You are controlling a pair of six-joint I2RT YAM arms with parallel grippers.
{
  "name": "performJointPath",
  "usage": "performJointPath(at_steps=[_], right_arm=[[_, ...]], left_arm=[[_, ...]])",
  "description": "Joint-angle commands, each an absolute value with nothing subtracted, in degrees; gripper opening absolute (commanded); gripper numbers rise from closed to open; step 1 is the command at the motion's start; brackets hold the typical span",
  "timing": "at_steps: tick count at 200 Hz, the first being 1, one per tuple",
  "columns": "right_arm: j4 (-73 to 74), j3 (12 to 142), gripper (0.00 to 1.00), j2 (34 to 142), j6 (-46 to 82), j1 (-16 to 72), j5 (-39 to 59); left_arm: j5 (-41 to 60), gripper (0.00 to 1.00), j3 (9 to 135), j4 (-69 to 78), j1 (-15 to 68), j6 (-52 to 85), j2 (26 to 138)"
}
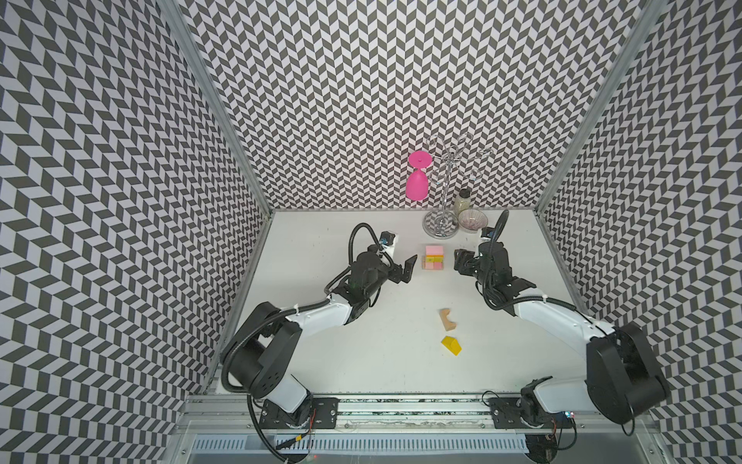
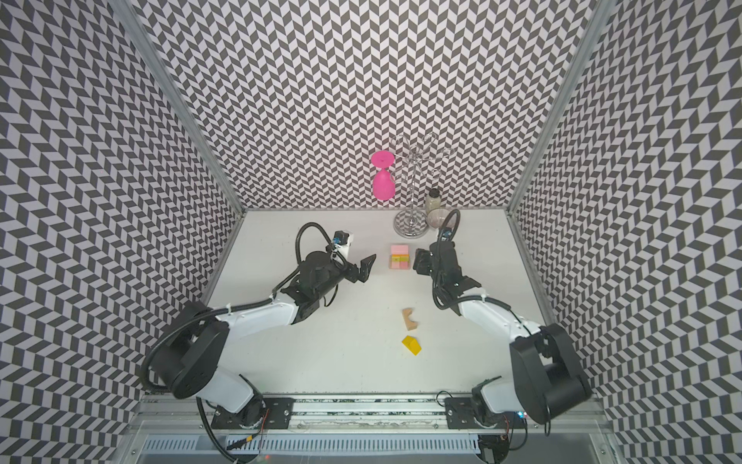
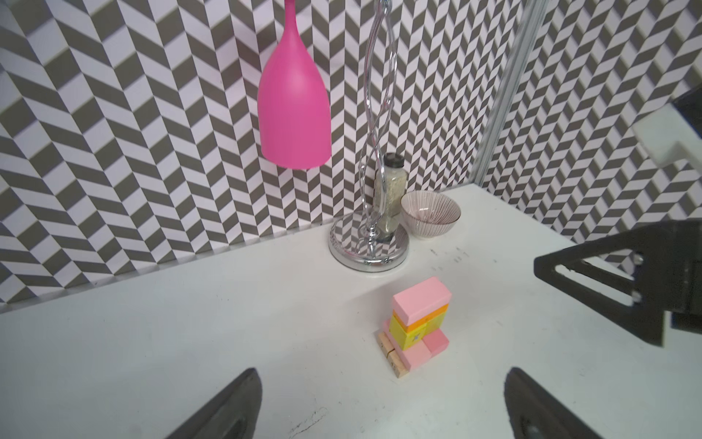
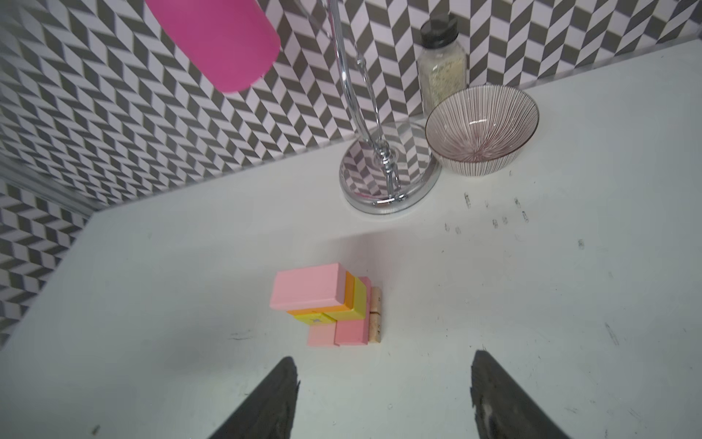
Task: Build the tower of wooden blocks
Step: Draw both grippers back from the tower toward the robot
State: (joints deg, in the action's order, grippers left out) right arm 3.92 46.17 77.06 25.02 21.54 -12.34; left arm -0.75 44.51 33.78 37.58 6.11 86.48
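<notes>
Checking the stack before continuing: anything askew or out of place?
In the tower, the upper yellow, orange and pink layers sit over one end of the lower pink bars, not centred. The tan arch lies flat, apart.

The tower (image 1: pixel 434 258) stood upright: 2 tan bars (image 3: pixel 390 351) at its base, then pink blocks (image 3: pixel 436 343), yellow cubes (image 3: pixel 407 335), an orange bar (image 3: pixel 437 315) and a pink bar (image 3: pixel 421 304) on top. The tan arch (image 1: pixel 448 319) and yellow roof piece (image 1: pixel 451 345) lay loose, near each other and well apart from it.

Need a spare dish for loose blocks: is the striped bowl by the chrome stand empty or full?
Empty. The right wrist view looks into the bowl and shows only its bare striped inside.
</notes>
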Motion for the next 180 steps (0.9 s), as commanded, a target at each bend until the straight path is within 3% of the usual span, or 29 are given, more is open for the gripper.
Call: performJointPath(at_steps=[1,47,65,88,126,147,180], right_arm=[[2.73,44.1,0.71,70.89,33.97,21.16,-15.86],[2.54,34.72,0.76,57.43,40.71,20.7,-22.01],[-0.2,32.19,0.84,53.7,42.98,19.85,-25.88],[-2.7,29.95,0.85,51.31,43.4,17.61,-27.44],[-1.62,26.69,0.83,52.34,42.18,11.14,-25.49],[0.78,25.69,0.82,55.83,41.12,7.0,-25.03],[3.41,27.31,0.72,63.69,40.45,0.21,-19.25]], left_arm=[[-1.0,1.0,41.89,31.11,39.33,6.57,81.48],[-3.33,0.98,35.14,26.01,45.26,7.45,73.37],[-4.49,0.97,33.93,24.89,48.8,7.14,73.9],[-7.09,0.97,35.56,22.36,53.55,6.55,76.99],[-11.14,0.93,44.15,14.32,58.28,6.33,86.03],[-13.59,0.86,51.54,6.56,59.29,6.36,92.61],[-13.72,0.86,59.0,-0.51,59.68,5.32,99.97]])
